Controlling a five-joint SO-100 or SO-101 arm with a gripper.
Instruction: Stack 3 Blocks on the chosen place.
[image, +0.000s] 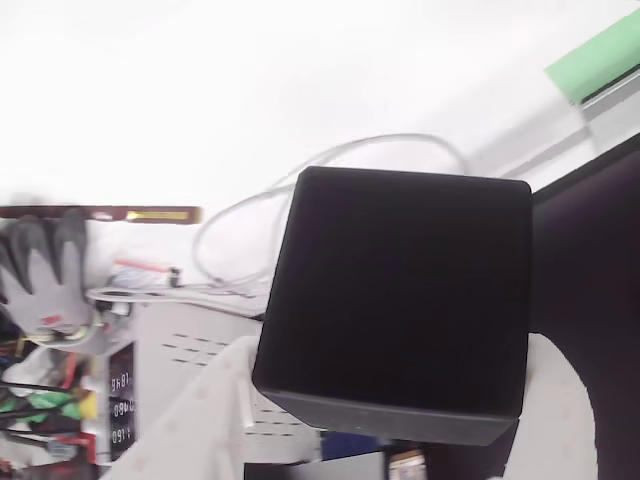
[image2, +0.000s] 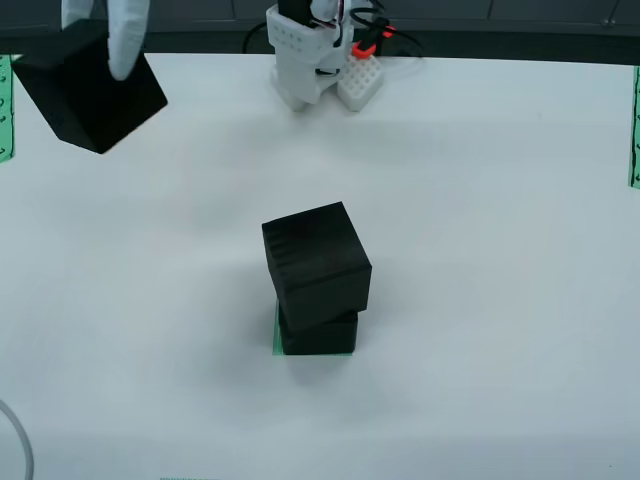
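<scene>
In the view from above, two black blocks stand stacked at the table's middle. The upper block (image2: 318, 262) is twisted and overhangs the lower block (image2: 318, 335). The lower one rests on the chosen place (image2: 277, 337), of which a thin green edge shows at its left. At the far left, my gripper (image2: 103, 40) holds a third black block (image2: 90, 95) in the air, tilted, well away from the stack. In the view that rides on the gripper, this block (image: 400, 300) sits between my white fingers (image: 200, 420), and my gripper (image: 385, 405) is shut on it.
The arm's white base (image2: 310, 60) stands at the table's far edge. Green strips with black marks lie at the left edge (image2: 5, 110) and right edge (image2: 634, 130). A white cable (image2: 15, 440) curls at the near left corner. A flat black panel (image: 600, 300) shows beyond the held block.
</scene>
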